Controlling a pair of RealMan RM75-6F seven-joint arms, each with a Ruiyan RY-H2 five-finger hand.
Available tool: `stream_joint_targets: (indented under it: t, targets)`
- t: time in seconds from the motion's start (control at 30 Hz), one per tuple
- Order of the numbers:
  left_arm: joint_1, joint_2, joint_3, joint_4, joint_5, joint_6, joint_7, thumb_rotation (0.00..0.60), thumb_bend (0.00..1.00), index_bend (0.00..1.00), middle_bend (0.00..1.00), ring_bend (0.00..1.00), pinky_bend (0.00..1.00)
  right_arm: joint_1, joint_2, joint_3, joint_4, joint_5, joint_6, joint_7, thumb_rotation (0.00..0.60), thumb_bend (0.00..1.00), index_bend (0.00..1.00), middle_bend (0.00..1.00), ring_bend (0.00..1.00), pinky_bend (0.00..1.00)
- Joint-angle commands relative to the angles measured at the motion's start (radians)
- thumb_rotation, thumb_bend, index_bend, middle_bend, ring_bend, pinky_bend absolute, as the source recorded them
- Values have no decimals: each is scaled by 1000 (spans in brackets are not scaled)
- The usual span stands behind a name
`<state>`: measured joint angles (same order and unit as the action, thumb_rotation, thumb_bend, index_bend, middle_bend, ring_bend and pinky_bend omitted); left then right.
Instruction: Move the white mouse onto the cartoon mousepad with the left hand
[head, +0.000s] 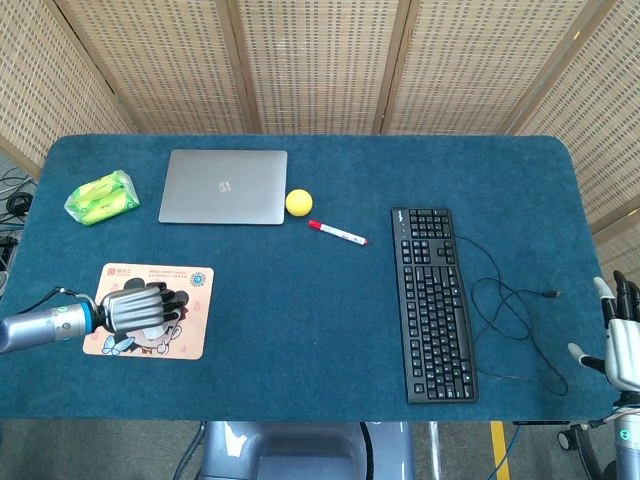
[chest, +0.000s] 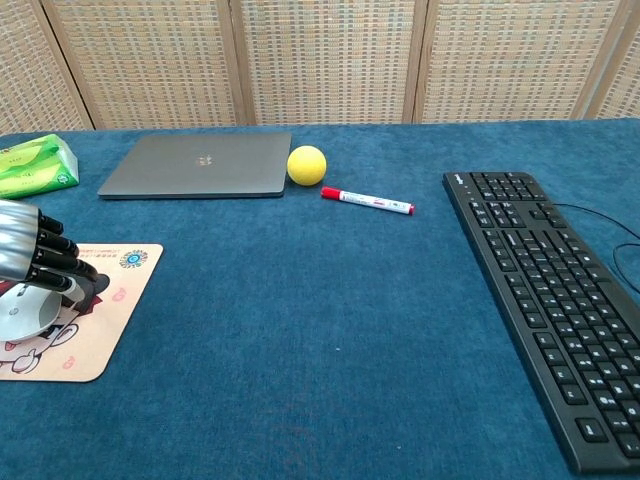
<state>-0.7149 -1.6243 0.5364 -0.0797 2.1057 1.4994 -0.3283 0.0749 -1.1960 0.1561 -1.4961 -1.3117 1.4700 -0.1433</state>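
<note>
The white mouse (chest: 25, 315) lies on the cartoon mousepad (chest: 95, 330), near its middle; in the head view my hand hides it. My left hand (chest: 35, 262) hovers just over the mouse, its dark fingers (chest: 70, 280) spread and reaching past the mouse's right side rather than curled around it. From the head view, the left hand (head: 135, 308) covers the middle of the mousepad (head: 190, 340). My right hand (head: 622, 340) hangs off the table's right edge, fingers apart, holding nothing.
A closed grey laptop (head: 224, 186), a yellow ball (head: 298, 202) and a red-capped marker (head: 337, 233) lie at the back. A green tissue pack (head: 101, 197) sits far left. A black keyboard (head: 432, 300) with a loose cable (head: 510, 310) is on the right.
</note>
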Motion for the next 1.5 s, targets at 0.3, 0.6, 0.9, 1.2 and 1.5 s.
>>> stream_joint_targets:
  t: [0.3, 0.6, 0.9, 1.2, 1.5]
  targets:
    - [-2, 80, -38, -7, -43, 103, -26, 600, 34, 154, 73, 212, 492, -4, 5, -2, -11, -8, 7, 5, 600, 2, 92, 0, 0, 0]
    - [55, 138, -314, -163, -333, 226, -246, 600, 0, 32, 2, 71, 379, -5, 13, -8, -25, -26, 11, 16, 600, 2, 92, 0, 0, 0]
    - [184, 298, -430, -874, -571, -16, -166, 600, 0, 0, 0, 0, 160, -12, 32, -16, -51, -61, 32, 48, 600, 2, 92, 0, 0, 0]
    - [325, 537, -433, -1560, -803, -92, 235, 600, 0, 0, 0, 0, 14, -23, 53, -31, -81, -115, 63, 77, 600, 2, 92, 0, 0, 0]
    - [435, 536, -416, -1672, -742, 2, 349, 600, 0, 0, 0, 0, 9, -37, 66, -47, -86, -152, 87, 101, 600, 2, 92, 0, 0, 0]
